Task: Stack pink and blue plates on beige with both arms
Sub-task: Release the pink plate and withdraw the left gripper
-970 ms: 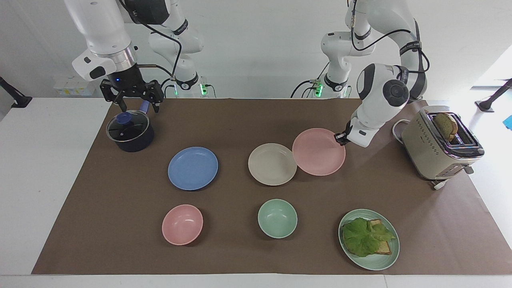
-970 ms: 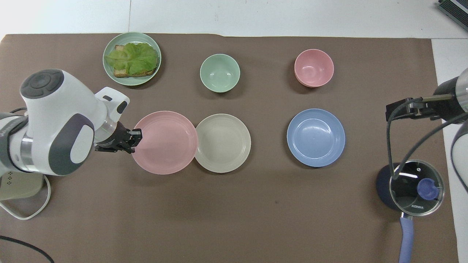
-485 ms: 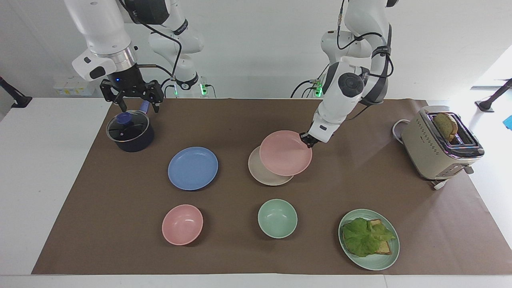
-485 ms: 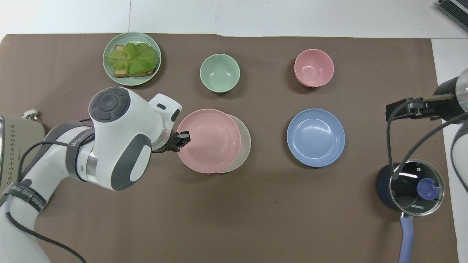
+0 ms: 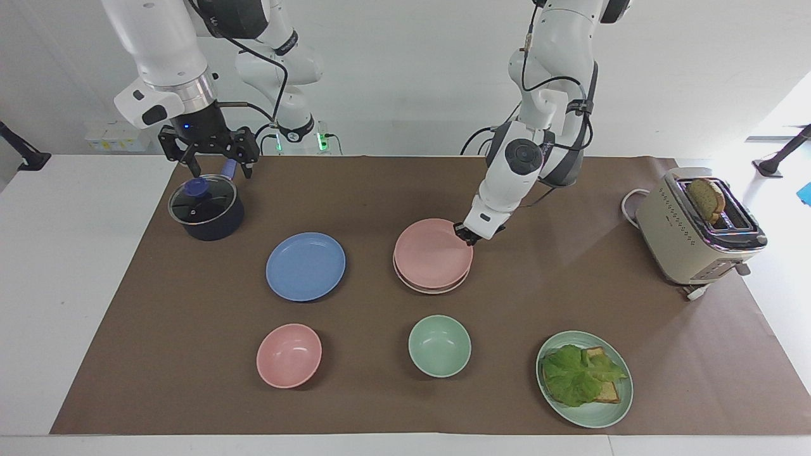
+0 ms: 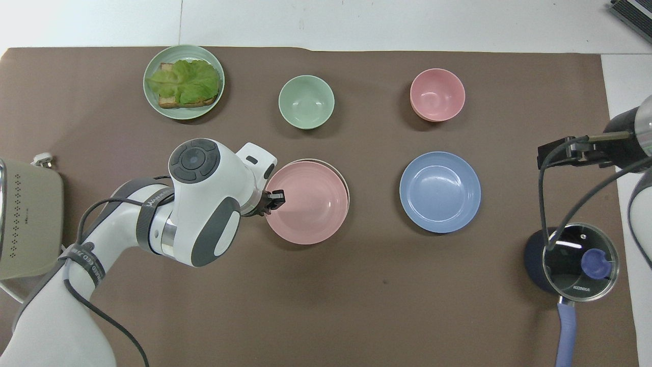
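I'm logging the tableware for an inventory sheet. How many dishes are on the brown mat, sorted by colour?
Pink: 2, the pink plate and the pink bowl
Green: 2, the green bowl and the green plate with lettuce and toast
Blue: 1, the blue plate
Beige: 1, the beige plate under the pink plate
Total: 6

Open bench between blue plate (image 5: 305, 266) and pink plate (image 5: 433, 253). Left pincer (image 5: 468, 234) crowds pink plate rim. Right pincer (image 5: 211, 156) hangs over mat beside pot (image 5: 206, 208).
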You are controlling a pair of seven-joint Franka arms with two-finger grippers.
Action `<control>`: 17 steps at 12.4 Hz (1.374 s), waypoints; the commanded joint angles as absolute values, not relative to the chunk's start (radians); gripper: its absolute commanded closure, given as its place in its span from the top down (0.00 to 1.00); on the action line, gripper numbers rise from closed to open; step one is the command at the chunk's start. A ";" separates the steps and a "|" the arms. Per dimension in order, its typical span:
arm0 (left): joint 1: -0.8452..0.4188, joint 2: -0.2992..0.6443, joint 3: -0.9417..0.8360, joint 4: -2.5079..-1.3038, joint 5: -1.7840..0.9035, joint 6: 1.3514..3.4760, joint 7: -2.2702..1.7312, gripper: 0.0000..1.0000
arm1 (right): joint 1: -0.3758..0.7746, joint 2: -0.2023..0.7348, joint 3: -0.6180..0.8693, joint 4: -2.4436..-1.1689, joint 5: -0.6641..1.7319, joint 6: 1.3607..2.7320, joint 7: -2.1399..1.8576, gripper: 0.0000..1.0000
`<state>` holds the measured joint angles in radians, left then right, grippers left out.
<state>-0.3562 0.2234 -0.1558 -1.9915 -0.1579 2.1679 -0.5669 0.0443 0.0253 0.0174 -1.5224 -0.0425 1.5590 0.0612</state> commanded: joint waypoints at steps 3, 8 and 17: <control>-0.310 0.206 -0.133 -1.982 -0.161 2.171 -0.505 1.00 | 0.034 0.014 0.023 -1.540 -0.041 1.569 0.077 1.00; -0.105 0.216 -0.132 -1.789 -0.015 1.949 -0.266 1.00 | 0.034 0.014 0.023 -1.540 -0.041 1.569 0.075 1.00; 0.017 0.094 -0.129 -1.578 -0.005 1.658 -0.084 1.00 | 0.034 0.012 0.023 -1.548 -0.040 1.583 0.072 1.00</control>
